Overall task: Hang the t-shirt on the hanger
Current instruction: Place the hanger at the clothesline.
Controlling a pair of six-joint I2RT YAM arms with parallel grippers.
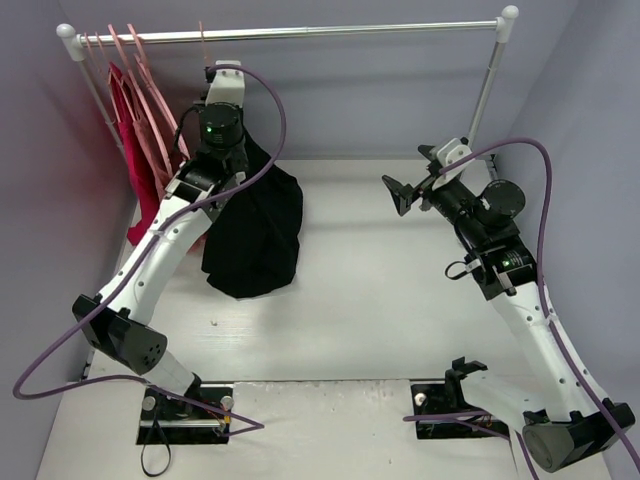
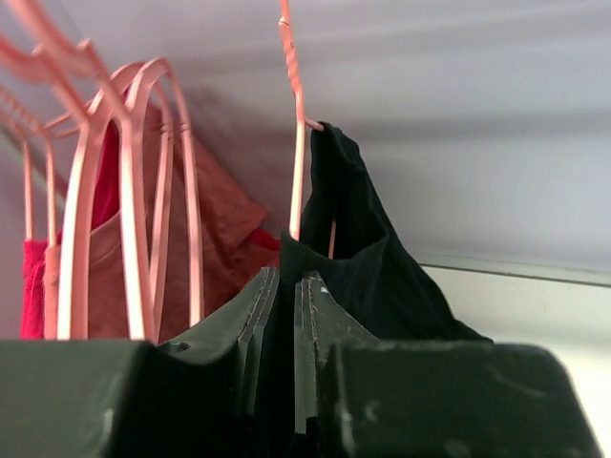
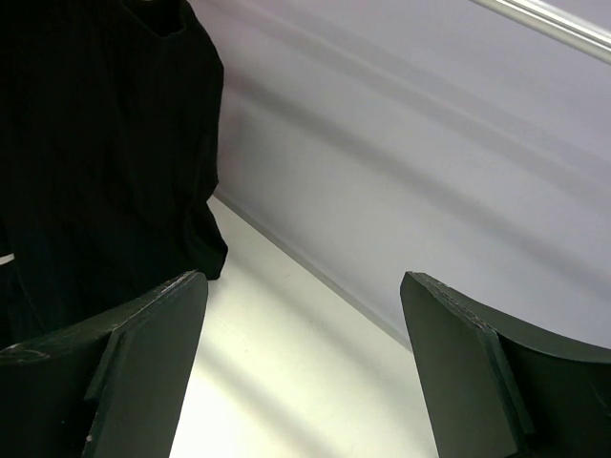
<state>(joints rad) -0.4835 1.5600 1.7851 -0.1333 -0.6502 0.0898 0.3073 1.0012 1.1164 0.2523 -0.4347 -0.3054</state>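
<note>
The black t-shirt hangs in a loose bundle at the back left, its lower end resting on the table. Its upper part is draped over the thin pale-pink hanger, whose hook reaches up to the rail. My left gripper is raised just under the rail, its jaws nearly together with black fabric pinched between them. My right gripper hovers at mid-right, well apart from the shirt. Its jaws stand wide with nothing between them.
A metal rail spans the back on two posts, the right post near my right arm. Several pink hangers with red and rose garments hang at the rail's left end, close beside my left gripper. The back wall is right behind.
</note>
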